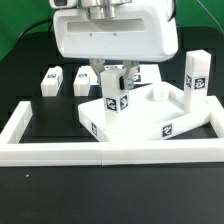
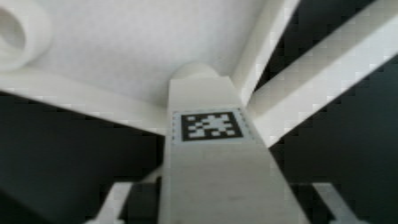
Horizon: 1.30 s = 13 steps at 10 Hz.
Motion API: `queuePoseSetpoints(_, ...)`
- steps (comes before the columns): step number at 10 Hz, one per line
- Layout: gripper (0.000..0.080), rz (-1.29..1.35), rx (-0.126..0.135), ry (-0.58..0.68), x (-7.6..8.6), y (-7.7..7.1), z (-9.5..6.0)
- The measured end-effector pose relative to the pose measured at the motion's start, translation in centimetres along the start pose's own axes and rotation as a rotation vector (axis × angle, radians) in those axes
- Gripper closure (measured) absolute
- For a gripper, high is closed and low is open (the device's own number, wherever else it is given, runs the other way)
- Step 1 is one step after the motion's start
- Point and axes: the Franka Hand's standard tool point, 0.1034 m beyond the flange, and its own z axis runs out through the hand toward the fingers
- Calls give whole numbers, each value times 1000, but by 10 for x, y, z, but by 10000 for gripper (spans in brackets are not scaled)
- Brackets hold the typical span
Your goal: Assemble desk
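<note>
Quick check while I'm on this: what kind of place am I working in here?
Most likely a robotics lab bench set up for assembly trials: a black table fenced by a low white border wall, a white desk top and legs carrying printed tags, and a green backdrop behind.

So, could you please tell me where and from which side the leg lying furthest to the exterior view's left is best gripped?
Probably around the middle of that leg, coming straight down and closing on its two long side faces. It lies flat on the table, so its underside is unreachable; its flat parallel sides suit a pinch, and the neighbouring leg lies apart.
</note>
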Motion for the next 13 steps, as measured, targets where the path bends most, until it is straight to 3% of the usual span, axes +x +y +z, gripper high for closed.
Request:
queuePoseSetpoints(2, 505, 311, -17, -22, 10, 2, 3)
queuePoseSetpoints(4, 505, 524, -27, -54, 9, -2, 5)
queuePoseSetpoints(6, 505, 732, 5, -82, 7, -2, 6)
queuePoseSetpoints(8, 505, 853, 8, -90, 5, -4, 7)
queuePoseSetpoints(9, 279, 821, 9, -89, 5, -4, 7)
queuePoseSetpoints(10, 279, 744, 9, -87, 4, -5, 7)
queuePoseSetpoints(11, 187, 518, 4, -77, 0, -9, 8)
queuePoseSetpoints(13, 157, 226, -8, -92, -8, -11, 10)
